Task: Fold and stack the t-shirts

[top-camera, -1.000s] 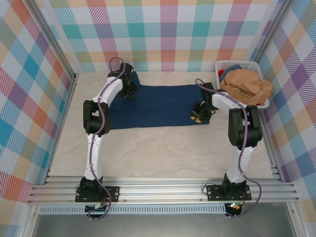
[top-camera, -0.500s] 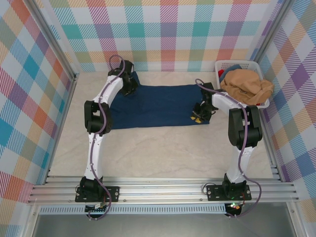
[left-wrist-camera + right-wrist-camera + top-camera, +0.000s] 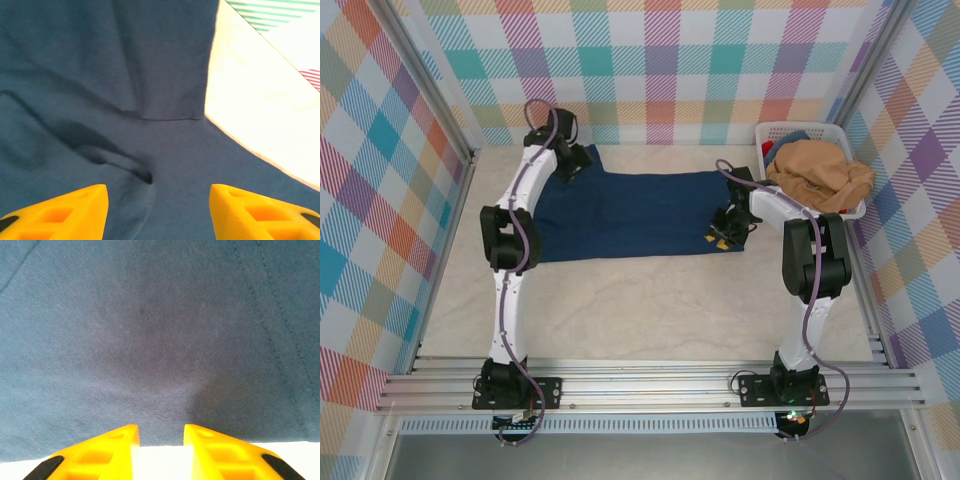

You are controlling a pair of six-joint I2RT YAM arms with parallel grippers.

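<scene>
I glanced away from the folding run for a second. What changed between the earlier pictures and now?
The left gripper opened, let go of the navy t-shirt near its far left corner, and drew back toward the far left. The right gripper at the shirt's near right edge and the tan t-shirt in the basket stayed put.

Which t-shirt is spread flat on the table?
The navy t-shirt: it lies spread out flat, while the tan-orange t-shirt sits crumpled in the white basket.

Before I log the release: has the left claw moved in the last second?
Yes. The left claw went back and leftward, nearer the back wall, over the shirt.
</scene>
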